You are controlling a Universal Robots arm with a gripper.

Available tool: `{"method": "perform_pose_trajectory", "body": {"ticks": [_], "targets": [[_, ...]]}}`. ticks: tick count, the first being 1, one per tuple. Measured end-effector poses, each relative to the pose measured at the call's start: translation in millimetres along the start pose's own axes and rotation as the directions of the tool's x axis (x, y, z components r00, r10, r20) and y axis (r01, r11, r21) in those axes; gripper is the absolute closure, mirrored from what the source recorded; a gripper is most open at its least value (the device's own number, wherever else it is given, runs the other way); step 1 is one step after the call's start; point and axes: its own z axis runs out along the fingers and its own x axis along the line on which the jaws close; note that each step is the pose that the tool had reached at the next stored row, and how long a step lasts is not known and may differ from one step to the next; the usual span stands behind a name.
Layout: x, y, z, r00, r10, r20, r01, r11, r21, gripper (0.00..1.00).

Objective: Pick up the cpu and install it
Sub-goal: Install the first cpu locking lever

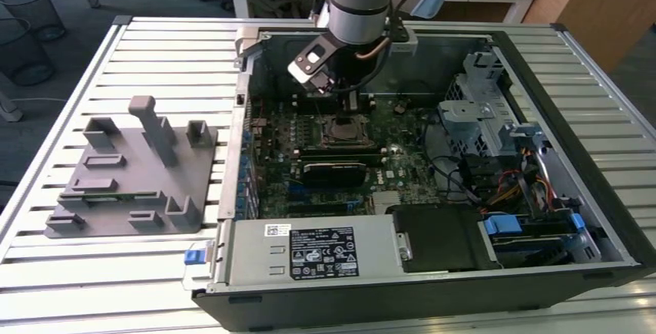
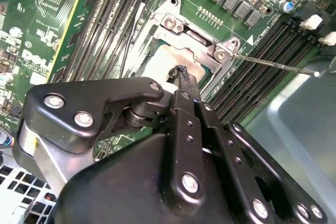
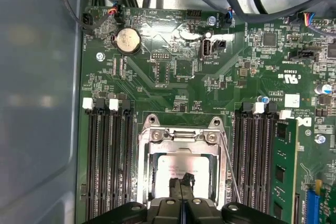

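The gripper (image 3: 181,183) has its 2 fingers pressed together, tips touching the cpu (image 3: 165,169), which lies flat inside the socket frame (image 3: 181,136). In the exterior view, that socket sits at 3 o'clock from the grey fixture (image 1: 123,173).

Bright even light, glare on motherboard (image 3: 210,77)

An open computer case (image 1: 410,303) sits beside a grey fixture (image 1: 134,203) on a slatted table (image 1: 82,288).
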Motion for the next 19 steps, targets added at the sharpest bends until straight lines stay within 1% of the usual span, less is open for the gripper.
{"method": "perform_pose_trajectory", "body": {"ticks": [8, 12, 14, 15, 19], "targets": [[-0.2, -0.2, -9.6, 1.0, 0.0, 0.0009, 0.0, 1.0, -0.0007, 0.89], [-0.2, -0.2, -14.3, 1.0, 0.0, 0.0015, 0.0, 1.0, -0.0039, 0.89], [-0.1, -0.3, -18.7, 1.0, 0.0, 0.0043, 0.0, 1.0, -0.0047, 0.89], [-0.1, -0.4, -20.0, 1.0, 0.0, 0.0057, 0.0, 1.0, -0.0067, 0.89], [-0.2, -0.5, -26.5, 1.0, 0.0, 0.0079, 0.0, 0.9999, -0.0111, 0.89]]}}
